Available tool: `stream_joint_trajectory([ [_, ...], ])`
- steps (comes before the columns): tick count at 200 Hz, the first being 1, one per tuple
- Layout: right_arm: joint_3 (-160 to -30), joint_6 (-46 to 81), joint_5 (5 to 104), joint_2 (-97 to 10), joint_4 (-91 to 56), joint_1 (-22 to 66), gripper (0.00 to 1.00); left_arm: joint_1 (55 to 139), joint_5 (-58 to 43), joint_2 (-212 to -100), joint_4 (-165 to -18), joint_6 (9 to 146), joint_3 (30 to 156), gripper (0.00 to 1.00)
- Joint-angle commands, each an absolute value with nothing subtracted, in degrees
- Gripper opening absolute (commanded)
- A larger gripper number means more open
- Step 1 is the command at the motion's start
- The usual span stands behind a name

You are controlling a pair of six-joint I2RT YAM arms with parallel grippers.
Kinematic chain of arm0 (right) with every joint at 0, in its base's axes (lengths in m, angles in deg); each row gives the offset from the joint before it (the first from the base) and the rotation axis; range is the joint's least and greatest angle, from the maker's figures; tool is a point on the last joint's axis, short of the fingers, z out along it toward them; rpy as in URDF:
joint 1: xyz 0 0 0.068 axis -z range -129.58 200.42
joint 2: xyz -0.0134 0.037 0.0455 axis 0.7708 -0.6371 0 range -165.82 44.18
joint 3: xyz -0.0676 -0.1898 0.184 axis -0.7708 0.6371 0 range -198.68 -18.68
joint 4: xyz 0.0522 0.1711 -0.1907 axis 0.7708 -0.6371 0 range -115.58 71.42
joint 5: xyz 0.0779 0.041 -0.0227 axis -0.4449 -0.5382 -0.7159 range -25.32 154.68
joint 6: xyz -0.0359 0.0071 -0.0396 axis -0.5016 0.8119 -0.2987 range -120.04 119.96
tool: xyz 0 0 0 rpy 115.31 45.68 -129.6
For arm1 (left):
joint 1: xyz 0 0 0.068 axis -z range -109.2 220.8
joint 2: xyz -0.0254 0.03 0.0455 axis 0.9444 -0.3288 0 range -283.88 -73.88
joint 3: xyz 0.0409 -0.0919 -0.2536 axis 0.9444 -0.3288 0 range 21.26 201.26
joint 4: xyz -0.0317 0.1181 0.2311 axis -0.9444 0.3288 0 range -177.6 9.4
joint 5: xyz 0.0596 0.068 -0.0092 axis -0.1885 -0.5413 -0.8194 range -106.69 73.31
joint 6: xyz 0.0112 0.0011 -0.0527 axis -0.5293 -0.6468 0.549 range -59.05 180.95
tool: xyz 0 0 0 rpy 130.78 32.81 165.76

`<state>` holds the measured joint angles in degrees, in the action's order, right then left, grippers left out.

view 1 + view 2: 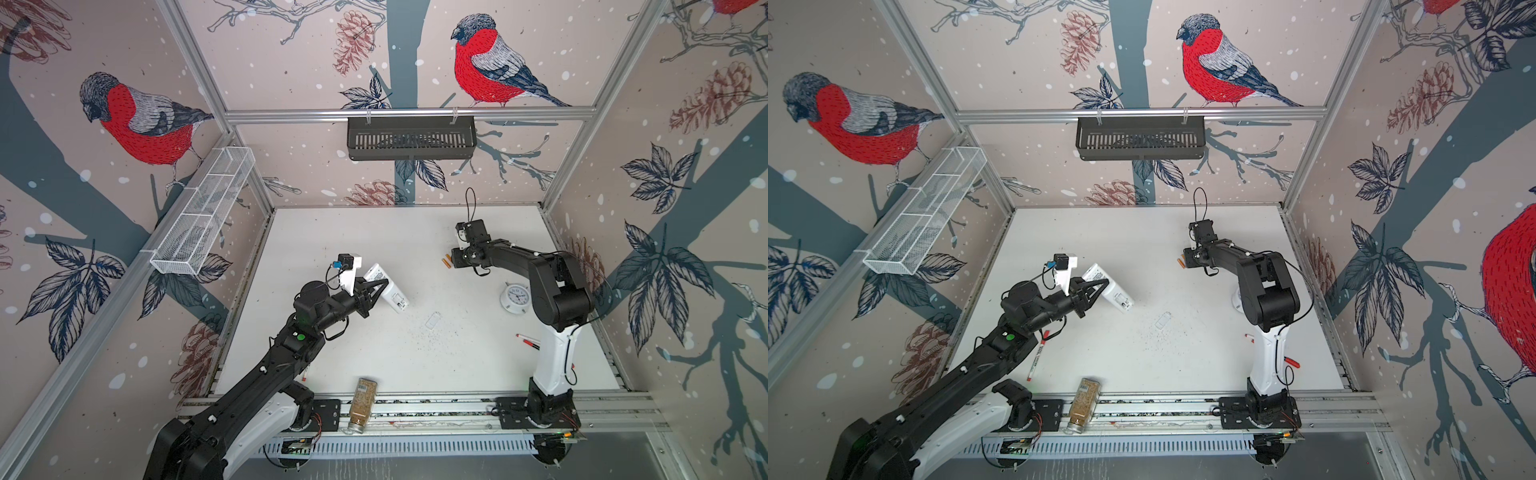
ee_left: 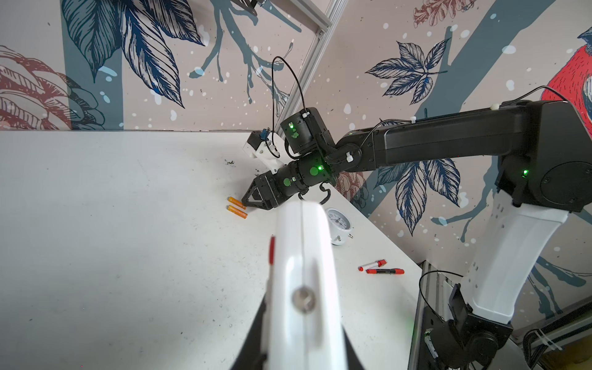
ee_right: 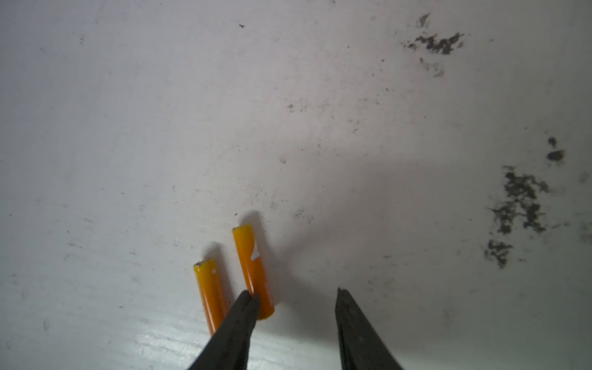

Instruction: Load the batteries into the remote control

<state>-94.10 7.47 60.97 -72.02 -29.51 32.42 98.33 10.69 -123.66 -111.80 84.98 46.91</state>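
My left gripper (image 1: 379, 289) is shut on the remote control (image 1: 388, 289), a white bar held tilted above the table's left middle, with an open compartment showing near its lower end. In the left wrist view the remote control (image 2: 301, 256) fills the foreground between the fingers. Two orange batteries (image 1: 446, 262) lie side by side on the table further back; both top views show them. My right gripper (image 3: 294, 291) is low over them and open. One fingertip (image 3: 248, 298) sits between the two batteries (image 3: 253, 269), against the right one, and the other fingertip stands well apart from it.
A round white alarm clock (image 1: 515, 296) stands beside the right arm. Red-capped pens (image 1: 528, 340) lie nearer its base. A small pale cover (image 1: 432, 320) lies mid-table among dark crumbs. A jar of grains (image 1: 362, 403) lies on the front rail, and another pen (image 1: 1036, 353) by the left arm.
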Motion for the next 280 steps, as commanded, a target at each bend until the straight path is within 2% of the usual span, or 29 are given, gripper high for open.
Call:
stream_joint_trajectory([
  [1,-94.1,6.4,60.7,-72.7,-29.3,32.1,0.43,98.0,12.1,-124.1,-115.1,84.9,47.3,0.0],
  [33,-93.8,6.0,61.8,-73.1,-28.9,31.8,0.41,97.9,11.8,-124.2,-115.1,84.9,47.2,0.0],
  [84,-95.2,3.3,64.3,-74.4,-30.7,30.4,0.28,97.9,11.3,-124.1,-115.0,85.0,47.0,0.0],
  [109,-94.4,1.8,63.4,-73.7,-30.7,30.0,0.18,98.0,11.3,-123.8,-114.9,85.0,46.9,0.0],
  [146,-93.1,0.5,61.5,-72.1,-30.0,29.6,0.12,97.9,11.3,-123.4,-114.8,85.1,46.8,0.0],
  [211,-89.2,0.8,57.4,-66.2,-25.3,29.9,0.11,97.9,11.3,-123.2,-114.4,85.5,46.8,0.0],
  [280,-69.9,1.8,45.8,-49.1,-8.1,27.9,0.11,96.8,10.7,-126.1,-112.2,89.6,48.1,0.0],
])
